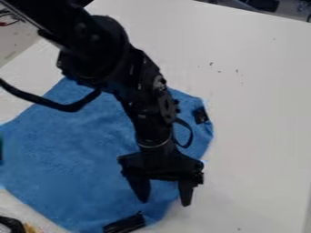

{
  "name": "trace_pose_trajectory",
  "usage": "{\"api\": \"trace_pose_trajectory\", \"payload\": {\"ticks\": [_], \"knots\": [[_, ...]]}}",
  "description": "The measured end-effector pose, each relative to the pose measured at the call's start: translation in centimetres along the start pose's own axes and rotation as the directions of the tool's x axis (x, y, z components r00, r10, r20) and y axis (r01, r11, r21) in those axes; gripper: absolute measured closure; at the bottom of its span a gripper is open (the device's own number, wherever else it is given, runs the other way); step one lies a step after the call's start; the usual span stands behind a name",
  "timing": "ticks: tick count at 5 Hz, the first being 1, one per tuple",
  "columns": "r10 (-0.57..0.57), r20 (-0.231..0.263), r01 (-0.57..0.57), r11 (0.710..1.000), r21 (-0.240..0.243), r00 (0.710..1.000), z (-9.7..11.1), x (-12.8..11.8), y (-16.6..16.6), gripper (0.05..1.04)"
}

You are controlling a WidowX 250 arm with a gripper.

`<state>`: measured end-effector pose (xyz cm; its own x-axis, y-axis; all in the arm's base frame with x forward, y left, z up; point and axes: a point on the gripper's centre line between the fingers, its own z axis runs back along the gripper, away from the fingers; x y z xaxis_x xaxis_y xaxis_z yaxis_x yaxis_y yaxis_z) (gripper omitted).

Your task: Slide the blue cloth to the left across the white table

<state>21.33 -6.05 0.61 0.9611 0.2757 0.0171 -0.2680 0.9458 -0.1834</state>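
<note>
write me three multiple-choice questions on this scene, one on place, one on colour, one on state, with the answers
1. Where in the picture is the gripper?
A) top right corner
B) near the cloth's lower right edge
C) far left edge

2. What colour is the cloth?
A) blue
B) red
C) yellow

3. How are the gripper's fingers?
A) crossed
B) pressed together
C) spread apart

1 B, it hangs by that edge.
2 A, the fabric shows blue.
3 C, a gap separates the tips.

No lettering or numbers seem readable anywhere here.
</note>
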Motion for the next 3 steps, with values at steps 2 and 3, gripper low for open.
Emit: {"api": "trace_pose_trajectory", "payload": {"ticks": [2,3], "knots": [[-0.100,0.043,0.085,0.958,0.273,0.994,4.2,-0.3,0.3,0.085],[-0.158,0.099,0.114,0.929,0.352,0.982,6.7,0.1,0.2,0.085]]}}
